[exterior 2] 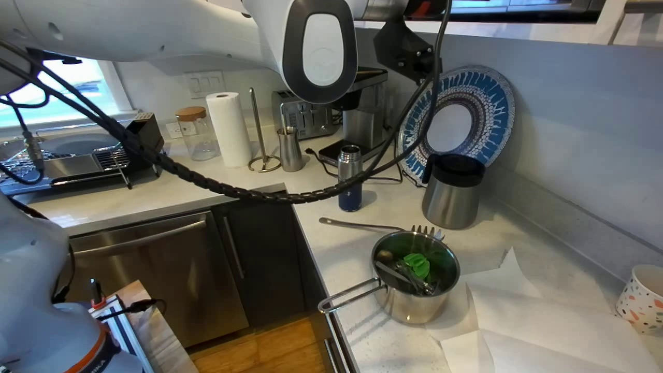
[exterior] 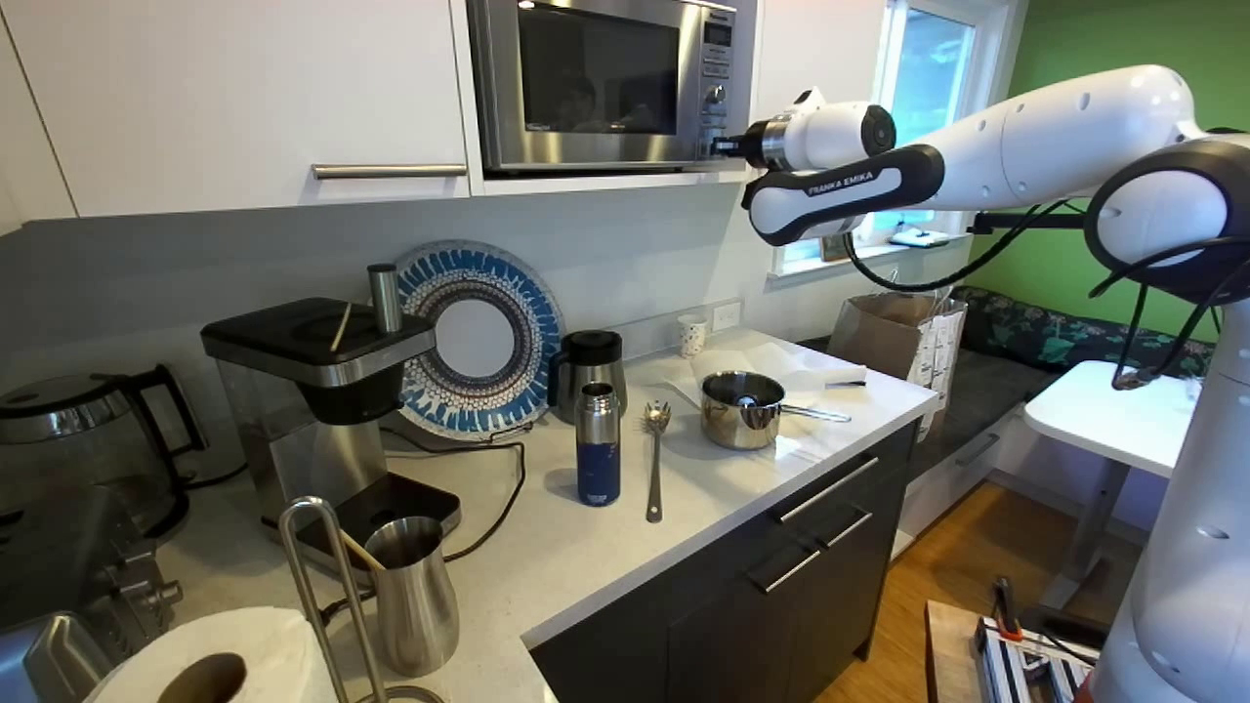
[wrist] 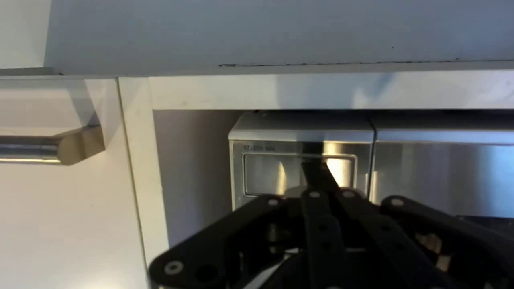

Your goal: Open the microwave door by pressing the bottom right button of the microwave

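Observation:
The silver microwave sits in a cabinet niche with its door shut. It shows upside down in the wrist view, where its wide rectangular button is on the control panel beside the door. My black gripper is shut and empty, pointing at the panel's lower right corner. In the wrist view the fingertips overlap the button, on its door side, and their dark reflection shows in the metal. I cannot tell whether they touch it. In an exterior view only the microwave's lower edge shows, and the fingertips are out of view.
White cabinet doors with a bar handle flank the niche, and a white shelf edge runs along it. Below, the counter holds a pot, a blue bottle, a steel jug, a patterned plate and a coffee maker.

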You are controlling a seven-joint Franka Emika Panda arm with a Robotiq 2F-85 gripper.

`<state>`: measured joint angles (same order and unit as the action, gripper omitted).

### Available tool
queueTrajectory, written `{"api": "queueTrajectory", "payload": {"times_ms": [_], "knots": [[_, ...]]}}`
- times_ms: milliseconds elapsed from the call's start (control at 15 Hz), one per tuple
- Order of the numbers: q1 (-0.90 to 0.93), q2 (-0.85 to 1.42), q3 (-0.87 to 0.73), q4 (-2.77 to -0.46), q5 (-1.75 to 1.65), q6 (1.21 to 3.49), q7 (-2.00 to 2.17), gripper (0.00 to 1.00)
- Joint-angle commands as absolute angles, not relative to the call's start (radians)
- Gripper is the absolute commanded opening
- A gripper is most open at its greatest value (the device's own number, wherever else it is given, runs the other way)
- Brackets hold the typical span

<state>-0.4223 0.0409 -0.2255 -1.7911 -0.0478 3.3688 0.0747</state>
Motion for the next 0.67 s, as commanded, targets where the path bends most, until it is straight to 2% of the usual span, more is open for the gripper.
{"api": "queueTrajectory", "payload": {"times_ms": [0,600], "knots": [[-0.387,0.094,-0.266,-1.746,-0.005,3.409,0.049,0.00],[-0.378,0.124,-0.279,-1.700,0.028,3.407,0.058,0.00]]}}
